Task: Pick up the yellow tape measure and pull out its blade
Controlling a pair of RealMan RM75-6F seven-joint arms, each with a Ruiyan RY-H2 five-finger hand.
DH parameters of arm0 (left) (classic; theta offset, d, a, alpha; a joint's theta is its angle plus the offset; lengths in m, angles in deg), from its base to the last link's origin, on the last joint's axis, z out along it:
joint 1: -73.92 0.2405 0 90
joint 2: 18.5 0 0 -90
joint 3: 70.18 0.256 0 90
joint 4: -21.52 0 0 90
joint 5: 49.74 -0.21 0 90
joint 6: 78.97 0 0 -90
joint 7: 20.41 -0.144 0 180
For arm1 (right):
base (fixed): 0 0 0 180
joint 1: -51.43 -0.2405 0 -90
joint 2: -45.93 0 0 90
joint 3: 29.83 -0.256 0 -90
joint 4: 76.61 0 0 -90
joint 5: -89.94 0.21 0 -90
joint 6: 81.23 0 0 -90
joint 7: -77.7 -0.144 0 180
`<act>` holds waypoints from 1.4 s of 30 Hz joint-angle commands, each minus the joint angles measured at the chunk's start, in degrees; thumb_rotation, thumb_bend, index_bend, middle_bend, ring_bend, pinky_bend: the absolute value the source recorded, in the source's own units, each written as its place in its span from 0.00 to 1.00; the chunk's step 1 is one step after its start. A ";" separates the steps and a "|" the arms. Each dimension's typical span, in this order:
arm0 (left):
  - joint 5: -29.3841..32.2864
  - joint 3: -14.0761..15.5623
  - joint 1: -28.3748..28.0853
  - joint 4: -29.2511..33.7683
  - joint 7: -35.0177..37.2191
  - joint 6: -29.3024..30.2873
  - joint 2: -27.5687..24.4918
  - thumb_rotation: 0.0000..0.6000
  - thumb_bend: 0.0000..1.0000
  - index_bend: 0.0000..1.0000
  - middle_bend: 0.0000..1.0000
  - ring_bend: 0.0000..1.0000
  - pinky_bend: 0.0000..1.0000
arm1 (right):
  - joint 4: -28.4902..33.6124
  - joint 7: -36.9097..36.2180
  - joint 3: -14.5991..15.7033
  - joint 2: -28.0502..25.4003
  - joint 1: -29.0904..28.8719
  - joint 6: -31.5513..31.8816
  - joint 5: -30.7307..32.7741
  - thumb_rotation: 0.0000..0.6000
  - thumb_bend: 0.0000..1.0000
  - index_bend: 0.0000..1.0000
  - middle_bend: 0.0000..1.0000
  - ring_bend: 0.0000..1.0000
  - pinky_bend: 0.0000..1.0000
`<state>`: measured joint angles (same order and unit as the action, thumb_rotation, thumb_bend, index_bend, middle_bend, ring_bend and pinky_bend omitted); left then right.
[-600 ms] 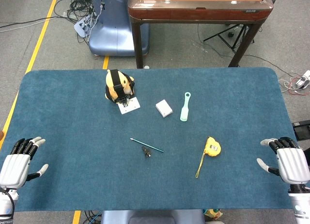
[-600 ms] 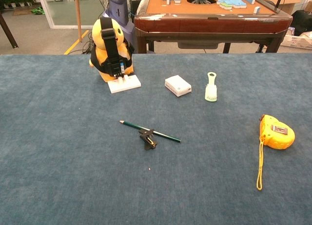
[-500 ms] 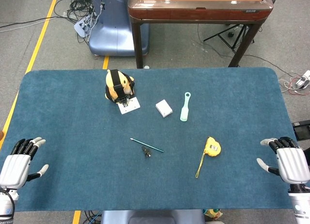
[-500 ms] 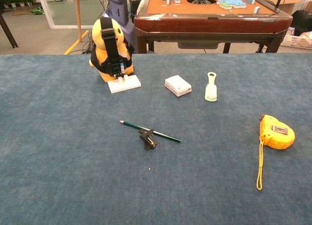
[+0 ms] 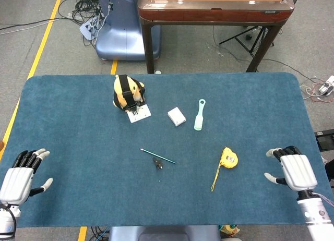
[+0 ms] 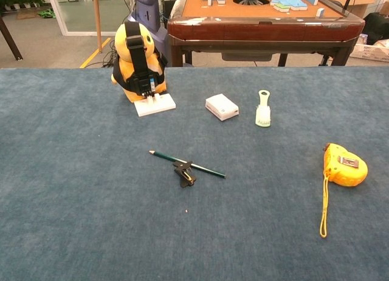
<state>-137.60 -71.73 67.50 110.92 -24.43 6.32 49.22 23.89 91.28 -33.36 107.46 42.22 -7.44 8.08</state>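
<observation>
Head view, right hand: my white-and-black right hand (image 5: 293,169) has come inward over the blue felt table (image 5: 78,147), fingers spread, holding nothing.
Head view, left hand: left hand (image 5: 18,178) unmoved, spread, empty.
Head view, target: round yellow plastic tape measure (image 5: 228,157) lies well left of my right hand, untouched.
Chest view, target: tape measure (image 6: 344,165) lies flat, yellow strap (image 6: 324,205) trailing toward me; no hand visible.
Meaning: I judge the reach only begun.

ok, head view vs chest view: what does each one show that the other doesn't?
Head view only: both hands, the left hand and right hand, open at the table's near corners, holding nothing.
Chest view only: the items on the brown table behind.
Both: yellow tape measure with its strap, pencil, black clip, white box, pale green brush, yellow plush toy.
</observation>
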 commanded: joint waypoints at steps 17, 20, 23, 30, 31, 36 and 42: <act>0.68 0.43 0.40 2.42 -2.44 -0.57 -0.43 1.00 0.20 0.21 0.17 0.13 0.07 | -3.05 5.81 -2.46 6.56 -13.15 -18.49 12.36 1.00 0.00 0.41 0.38 0.25 0.24; 0.67 0.51 0.32 2.58 -2.73 -0.81 -0.24 1.00 0.20 0.21 0.17 0.13 0.07 | -4.64 5.78 -2.16 7.48 -13.92 -19.34 13.14 1.00 0.00 0.41 0.37 0.23 0.24; 0.72 0.55 0.11 2.61 -3.05 -1.29 -0.01 1.00 0.20 0.21 0.17 0.13 0.07 | -6.02 5.76 -1.94 8.07 -14.33 -19.66 14.17 1.00 0.00 0.41 0.37 0.23 0.24; 0.63 0.50 -0.40 2.43 -3.17 -1.99 0.88 1.00 0.20 0.21 0.17 0.13 0.07 | -9.81 5.14 -1.79 9.75 -15.85 -21.54 16.52 1.00 0.00 0.41 0.37 0.23 0.24; 0.58 0.53 -0.41 2.40 -3.16 -1.99 0.95 1.00 0.20 0.21 0.17 0.13 0.07 | -10.37 5.04 -1.74 10.04 -16.08 -21.88 16.74 1.00 0.00 0.41 0.37 0.23 0.24; 0.64 0.59 -0.20 2.42 -3.01 -1.71 0.93 1.00 0.20 0.21 0.17 0.13 0.07 | -12.06 4.72 -0.89 10.89 -17.42 -24.53 17.75 0.98 0.00 0.34 0.34 0.18 0.13; 0.80 0.75 0.14 2.57 -2.61 -1.46 0.74 1.00 0.20 0.21 0.17 0.13 0.07 | -11.95 4.10 -0.13 10.84 -18.13 -25.08 17.13 0.82 0.00 0.25 0.25 0.11 0.05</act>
<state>-136.82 -71.00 67.62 113.48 -27.06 4.86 49.97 11.97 95.25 -33.64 118.33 24.19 -32.52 25.32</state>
